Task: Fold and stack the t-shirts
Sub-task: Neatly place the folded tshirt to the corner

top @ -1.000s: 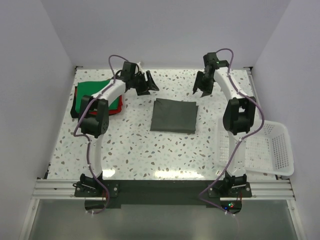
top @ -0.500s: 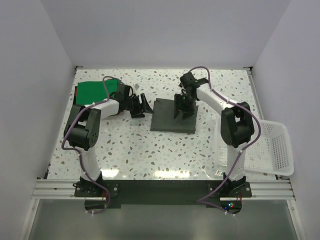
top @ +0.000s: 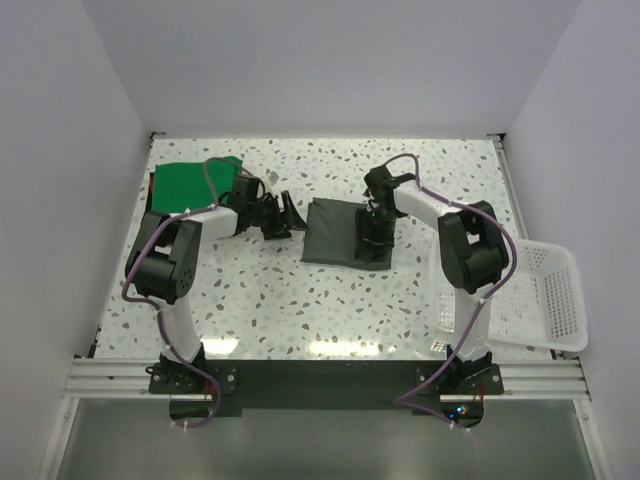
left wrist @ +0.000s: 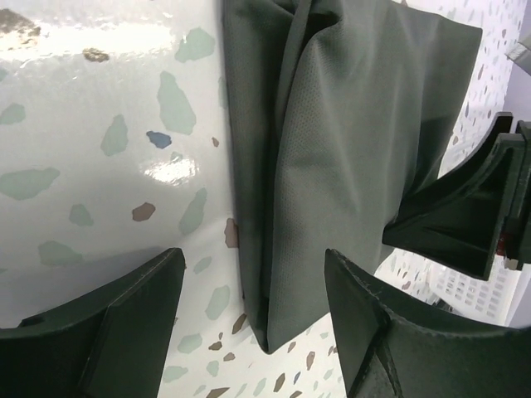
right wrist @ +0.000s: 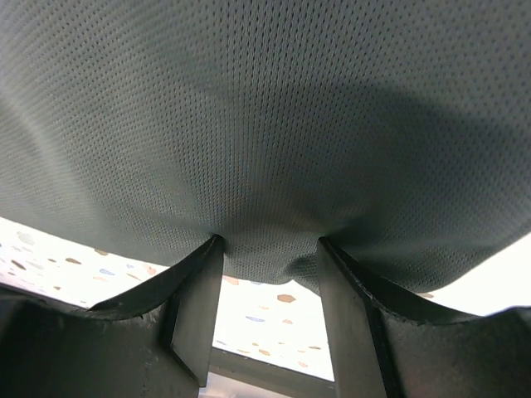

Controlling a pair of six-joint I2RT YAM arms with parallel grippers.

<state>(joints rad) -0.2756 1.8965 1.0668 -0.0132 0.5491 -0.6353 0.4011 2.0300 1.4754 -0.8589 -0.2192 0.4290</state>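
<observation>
Grey t-shirt is lying folded mid-frame on the bench. Right hand, spread, is touching its right side. Left hand is hovering spread just beside its left edge.

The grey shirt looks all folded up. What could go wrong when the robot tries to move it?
1. The right gripper presses its open fingers into the grey shirt's right edge, where the cloth bunches. It may pinch only the top layer, so the fold could fall open.
2. The left gripper is open beside the layered left edge, not touching. It might shove the shirt and wrinkle it instead of getting under all the layers.
</observation>
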